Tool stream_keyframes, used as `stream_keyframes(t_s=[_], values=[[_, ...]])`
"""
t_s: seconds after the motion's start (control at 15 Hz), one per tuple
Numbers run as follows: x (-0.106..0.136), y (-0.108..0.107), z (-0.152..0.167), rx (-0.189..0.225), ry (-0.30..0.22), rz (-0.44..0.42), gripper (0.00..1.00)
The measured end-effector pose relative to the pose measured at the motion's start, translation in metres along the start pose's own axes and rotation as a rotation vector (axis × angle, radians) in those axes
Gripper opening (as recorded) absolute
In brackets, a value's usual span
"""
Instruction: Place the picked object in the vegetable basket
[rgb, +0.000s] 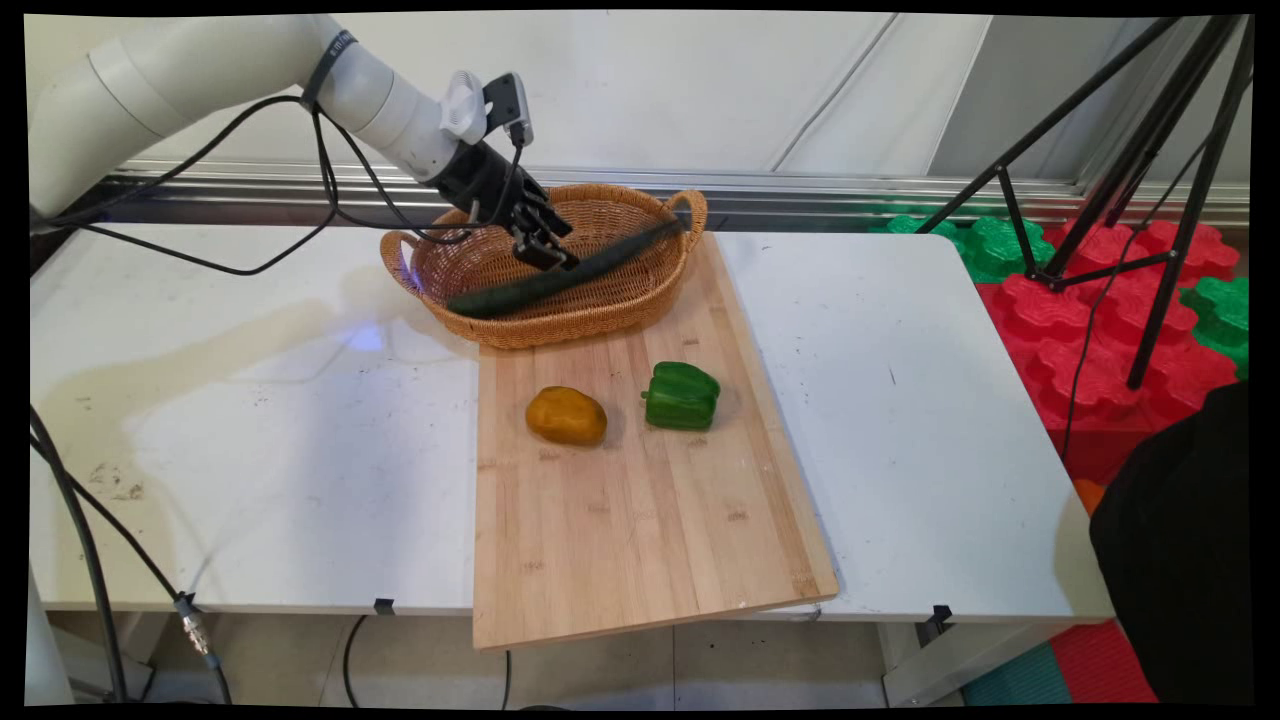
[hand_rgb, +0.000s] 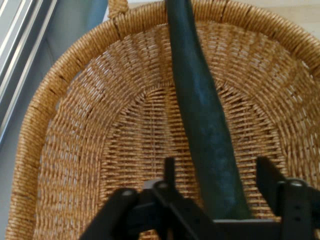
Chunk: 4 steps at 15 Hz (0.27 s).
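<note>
While gripper hovers jaws apart, straddling cucumber | cucumber lies across basket | pepper, potato near basket

Main view bright, even light from above; soft shadow of arm falls on table at left. Pepper and potato cast short faint shadows on board. Hand view slightly soft; basket weave legible, linkage at bottom out of focus
</note>
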Motion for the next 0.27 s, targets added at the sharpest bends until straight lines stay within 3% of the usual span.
stream_keyframes(t_s=[0.27], values=[[-0.0016,-0.003,0.0013,0.005,0.008,-0.018,1.0]])
